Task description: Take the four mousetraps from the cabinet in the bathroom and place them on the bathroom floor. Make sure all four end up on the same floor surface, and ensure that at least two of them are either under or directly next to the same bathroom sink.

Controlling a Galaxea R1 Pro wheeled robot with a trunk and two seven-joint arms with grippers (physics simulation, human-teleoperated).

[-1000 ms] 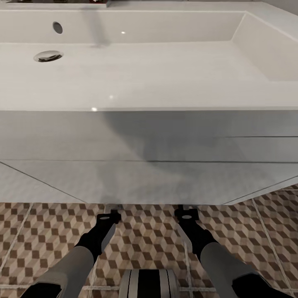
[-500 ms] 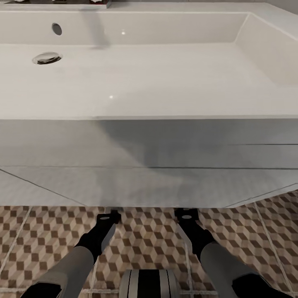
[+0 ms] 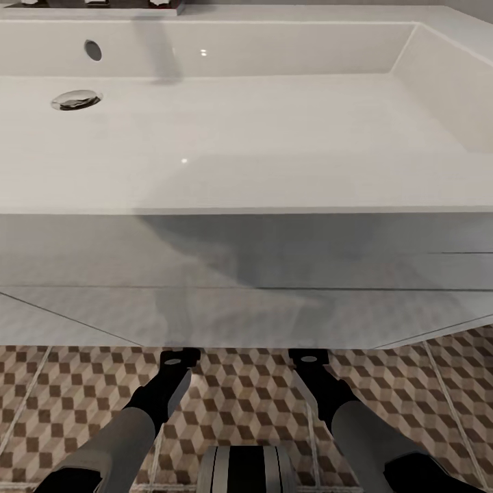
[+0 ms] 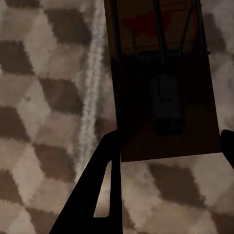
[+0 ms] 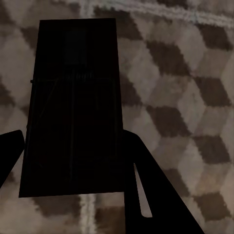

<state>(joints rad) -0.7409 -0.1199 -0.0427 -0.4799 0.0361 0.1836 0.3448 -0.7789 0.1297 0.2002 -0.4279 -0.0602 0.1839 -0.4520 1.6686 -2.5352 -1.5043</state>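
The white sink [image 3: 274, 137] and its vanity front [image 3: 246, 274] lie just ahead of me. Both forearms reach toward the vanity's lower edge, where the left gripper [image 3: 179, 359] and right gripper [image 3: 308, 357] have their fingertips hidden. In the left wrist view my left gripper [image 4: 168, 141] is shut on the end of a brown mousetrap [image 4: 161, 73] with wire parts, just above the cube-patterned bathroom floor [image 4: 44, 97]. In the right wrist view my right gripper [image 5: 73, 141] is shut on a second, deeply shaded mousetrap [image 5: 73, 97] above the floor [image 5: 185, 87]. The cabinet is in view under the sink.
The vanity's underside overhangs the grippers closely. The basin holds a chrome drain [image 3: 77, 100] and an overflow hole [image 3: 92, 49]. Patterned floor tiles [image 3: 239, 397] stretch between my arms, and my own base [image 3: 246, 469] sits at the bottom edge.
The whole head view has shifted: the sink's front edge sits lower in the picture now, so the camera moved. Both arms keep the same place in the picture.
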